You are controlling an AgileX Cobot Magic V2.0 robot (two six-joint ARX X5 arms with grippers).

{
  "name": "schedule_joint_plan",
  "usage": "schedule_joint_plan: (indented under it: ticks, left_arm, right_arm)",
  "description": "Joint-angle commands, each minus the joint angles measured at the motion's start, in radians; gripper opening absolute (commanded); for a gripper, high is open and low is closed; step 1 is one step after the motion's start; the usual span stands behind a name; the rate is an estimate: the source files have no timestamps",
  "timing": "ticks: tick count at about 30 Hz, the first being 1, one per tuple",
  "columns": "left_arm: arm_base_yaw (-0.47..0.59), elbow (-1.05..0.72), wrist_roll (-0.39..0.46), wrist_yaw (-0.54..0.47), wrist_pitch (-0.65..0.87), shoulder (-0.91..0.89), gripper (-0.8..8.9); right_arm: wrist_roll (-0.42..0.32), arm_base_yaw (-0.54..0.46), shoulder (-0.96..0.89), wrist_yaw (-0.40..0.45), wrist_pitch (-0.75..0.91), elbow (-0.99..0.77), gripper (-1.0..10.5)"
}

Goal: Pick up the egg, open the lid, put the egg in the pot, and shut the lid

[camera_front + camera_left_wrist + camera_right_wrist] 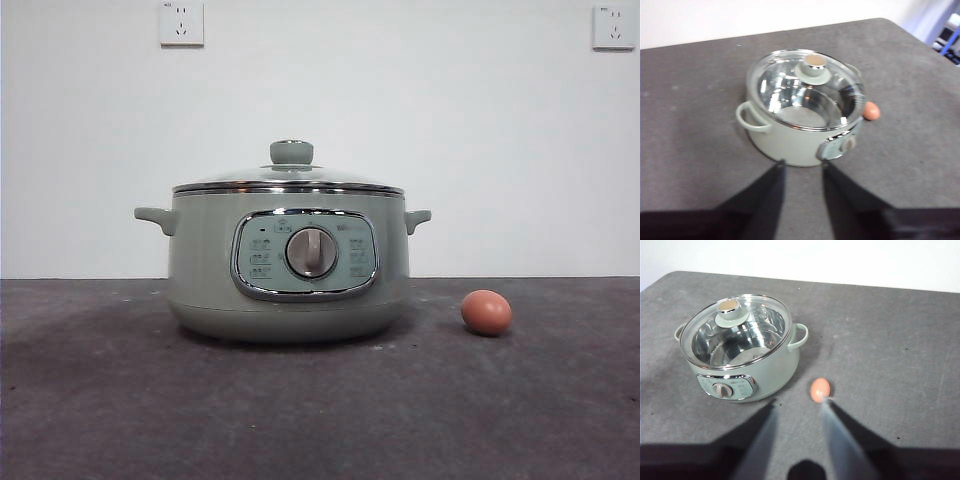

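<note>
You have the pot [288, 275] standing on the dark grey worktop [100, 400], its dial [311, 252] facing the front camera and the lid [289, 178] seated on its rim, knob [291, 152] up. The egg [486, 312] lies on the worktop just beside the pot, on the dial's right in the front view, apart from its wall. Your left gripper [802, 164] hangs above the worktop near the pot's front, its 2 fingers [771, 185] spread and empty. Your right gripper [799, 405] hovers with its 2 fingers [835, 432] also parted and empty, well above the egg. 2 wall sockets [181, 23] sit on the white wall behind.
</note>
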Motion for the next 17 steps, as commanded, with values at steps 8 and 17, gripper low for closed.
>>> schedule_joint_plan:
  ticks: [8, 17]
  left_arm:
    - [0.001, 0.029, -0.014, 0.033, 0.002, 0.027, 7.62]
    - [0.001, 0.03, -0.013, 0.032, 0.003, 0.055, 7.62]
  right_arm:
    - [0.007, 0.001, 0.033, -0.004, -0.016, 0.003, 6.7]
    - [0.007, 0.001, 0.056, -0.004, -0.019, 0.003, 6.6]
